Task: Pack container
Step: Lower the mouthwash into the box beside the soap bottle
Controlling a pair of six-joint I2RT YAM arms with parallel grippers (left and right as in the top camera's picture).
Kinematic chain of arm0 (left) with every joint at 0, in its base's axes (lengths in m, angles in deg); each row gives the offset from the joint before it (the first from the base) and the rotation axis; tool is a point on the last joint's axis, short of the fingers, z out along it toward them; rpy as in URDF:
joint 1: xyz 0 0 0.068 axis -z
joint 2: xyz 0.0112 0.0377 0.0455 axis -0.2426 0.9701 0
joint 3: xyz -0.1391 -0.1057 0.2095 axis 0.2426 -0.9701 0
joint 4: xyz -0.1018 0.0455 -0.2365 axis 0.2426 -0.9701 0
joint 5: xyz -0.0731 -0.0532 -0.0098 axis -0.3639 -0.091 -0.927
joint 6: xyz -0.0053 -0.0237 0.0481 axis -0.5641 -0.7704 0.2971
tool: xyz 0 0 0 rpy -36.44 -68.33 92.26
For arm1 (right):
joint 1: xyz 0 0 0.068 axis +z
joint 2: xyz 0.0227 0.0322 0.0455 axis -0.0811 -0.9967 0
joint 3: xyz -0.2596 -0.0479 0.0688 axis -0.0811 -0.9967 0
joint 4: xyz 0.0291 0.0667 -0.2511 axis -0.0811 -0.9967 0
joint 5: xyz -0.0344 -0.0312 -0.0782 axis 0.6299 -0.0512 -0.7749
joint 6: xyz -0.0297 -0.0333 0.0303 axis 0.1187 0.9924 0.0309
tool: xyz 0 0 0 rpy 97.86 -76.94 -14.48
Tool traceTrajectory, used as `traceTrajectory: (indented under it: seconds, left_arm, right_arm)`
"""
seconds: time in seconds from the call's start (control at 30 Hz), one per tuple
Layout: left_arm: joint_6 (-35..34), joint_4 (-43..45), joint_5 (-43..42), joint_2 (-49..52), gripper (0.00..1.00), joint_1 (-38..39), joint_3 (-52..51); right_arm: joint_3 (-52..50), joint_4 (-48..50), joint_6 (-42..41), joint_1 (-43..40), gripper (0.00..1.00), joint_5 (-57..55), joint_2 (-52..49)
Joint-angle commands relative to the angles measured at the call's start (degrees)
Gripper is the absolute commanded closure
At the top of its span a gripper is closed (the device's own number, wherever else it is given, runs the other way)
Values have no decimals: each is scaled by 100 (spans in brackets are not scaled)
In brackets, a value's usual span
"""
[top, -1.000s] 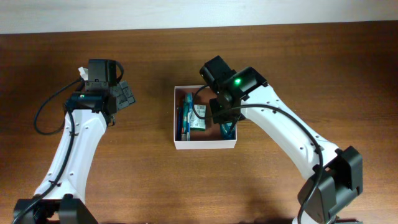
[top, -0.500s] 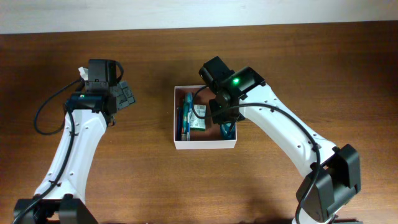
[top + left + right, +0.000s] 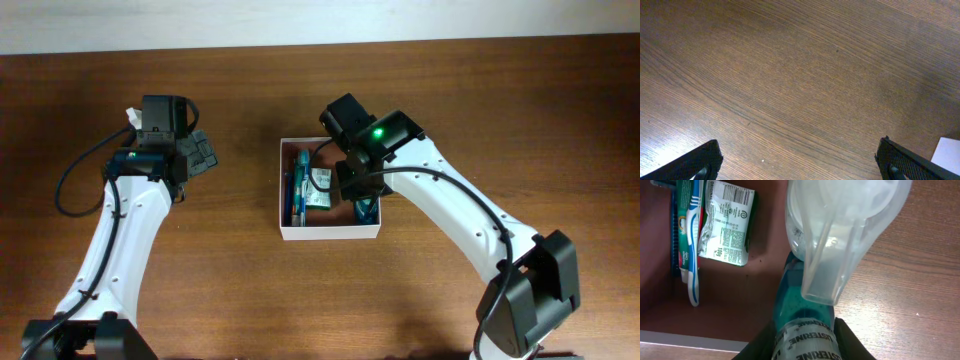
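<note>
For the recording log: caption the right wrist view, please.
Right gripper holds a teal Listerine bottle at the container's edge, toothbrush and packet inside.

Inside the container (image 3: 330, 232), a toothbrush (image 3: 692, 275) and tube (image 3: 684, 230) line the left wall, and a sachet (image 3: 727, 227) lies beside them. The right gripper (image 3: 362, 190), clamped on a teal bottle (image 3: 802, 315), blocks the right side. The floor strip between appears bare. Open table (image 3: 790, 75) lies under and ahead of the left gripper (image 3: 800, 167).

The teal bottle (image 3: 802, 311) is cut off by the right wrist view's lower edge. Overhead, the container (image 3: 330, 232) is partly covered by the right arm (image 3: 450, 203).
</note>
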Motion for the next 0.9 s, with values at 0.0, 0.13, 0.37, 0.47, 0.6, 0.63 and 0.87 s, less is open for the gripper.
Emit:
traceTrajectory:
  seconds: [0.0,0.13,0.37,0.47,0.6,0.63,0.87]
  left_arm:
    - [4,13,83,-42,1,-13,44]
    - [7,13,83,-42,0,-13,44]
    - [7,13,81,-42,1,-13,44]
    - [7,15,83,-42,1,-13,44]
    - [7,15,83,-42,1,-13,44]
    - [7,15,83,-42,1,-13,44]
    - [7,15,83,-42,1,-13,44]
  right_arm:
    - [-46,35,-55,22,71,-175,13]
    - [-46,35,-55,22,54,-175,13]
    - [-46,7,-52,24,47,-173,13]
    - [-24,-57,-52,22,47,-138,48]
    - [236,-286,-24,22,46,-160,210]
    - [337,-337,-4,22,46,-157,273]
    - [1134,-595,256,24,40,26,713]
